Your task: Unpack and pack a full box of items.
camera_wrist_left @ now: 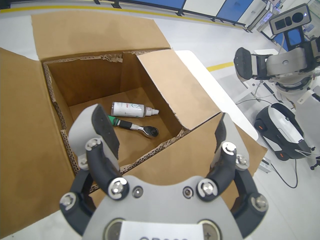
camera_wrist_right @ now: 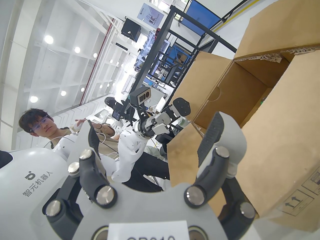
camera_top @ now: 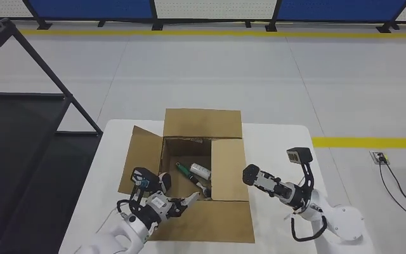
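So, running this one remotely, here's what I'm looking at, going left to right. The cardboard box (camera_top: 203, 122) (camera_wrist_left: 95, 36) (camera_wrist_right: 287, 116) sits open in the middle of the white table (camera_top: 279, 136), though not all four flaps are folded out. The left flap stands up at an angle.

The left gripper (camera_top: 192, 201) (camera_wrist_left: 160, 122) hovers over the near flap at the near-left part of the opening, pointing into the box. Its claw is spread wide with nothing in it.

Down on the floor of the box I see two items. There's a ratchet wrench (camera_top: 185, 170) (camera_wrist_left: 140, 126) with a green handle, lying flat. A white spray bottle (camera_top: 200, 170) (camera_wrist_left: 130, 109) lies on its side just beside it, on the far side. The two are close, but I can't tell if they touch.

Over on the right, the right flap tilts up over that side of the box. The right gripper (camera_top: 248, 173) (camera_wrist_left: 243, 63) (camera_wrist_right: 153, 123) is just outside that flap, above the table. It faces the cardboard with its claw wide apart too and nothing in it. I can't tell whether a finger touches the flap.
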`<state>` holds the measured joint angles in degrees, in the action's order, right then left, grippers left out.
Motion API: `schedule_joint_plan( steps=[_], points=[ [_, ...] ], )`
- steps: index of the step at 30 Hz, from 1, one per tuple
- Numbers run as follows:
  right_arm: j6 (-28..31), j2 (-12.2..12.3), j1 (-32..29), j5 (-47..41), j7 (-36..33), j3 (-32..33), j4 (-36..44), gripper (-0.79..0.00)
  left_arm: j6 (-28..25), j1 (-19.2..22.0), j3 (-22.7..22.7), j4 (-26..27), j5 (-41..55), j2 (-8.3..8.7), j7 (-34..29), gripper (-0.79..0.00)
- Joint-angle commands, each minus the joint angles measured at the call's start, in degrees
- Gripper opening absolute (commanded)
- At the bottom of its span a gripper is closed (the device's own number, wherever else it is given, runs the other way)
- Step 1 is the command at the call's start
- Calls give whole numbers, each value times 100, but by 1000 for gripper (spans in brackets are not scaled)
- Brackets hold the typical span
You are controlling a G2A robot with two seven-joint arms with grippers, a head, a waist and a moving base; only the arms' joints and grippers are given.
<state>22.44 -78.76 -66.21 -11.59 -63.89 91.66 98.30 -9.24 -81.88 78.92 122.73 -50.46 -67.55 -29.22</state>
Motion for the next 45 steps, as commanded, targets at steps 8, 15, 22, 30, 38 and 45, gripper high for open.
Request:
schedule_joint_plan(
  steps=[8,15,22,30,38,45],
  points=[
    [41,20,-82,-80,128,3,93,0,224,389,-158,-486,1040,-55,-231,0],
    [275,143,-454,-585,-110,414,154,0,775,1600,-848,-1466,1753,-182,-912,0],
    [459,249,-783,-889,-198,681,182,0,1210,2519,-1540,-2393,2350,-359,-1168,0],
    [502,341,-918,-956,-196,740,242,0,837,3016,-1851,-3030,3195,-489,-1266,0],
    [525,421,-877,-970,-131,660,245,0,654,2883,-1704,-2535,3317,-465,-1170,0],
    [519,496,-807,-1078,-135,658,232,0,566,2872,-1825,-2167,3249,-487,-977,0]
  ],
)
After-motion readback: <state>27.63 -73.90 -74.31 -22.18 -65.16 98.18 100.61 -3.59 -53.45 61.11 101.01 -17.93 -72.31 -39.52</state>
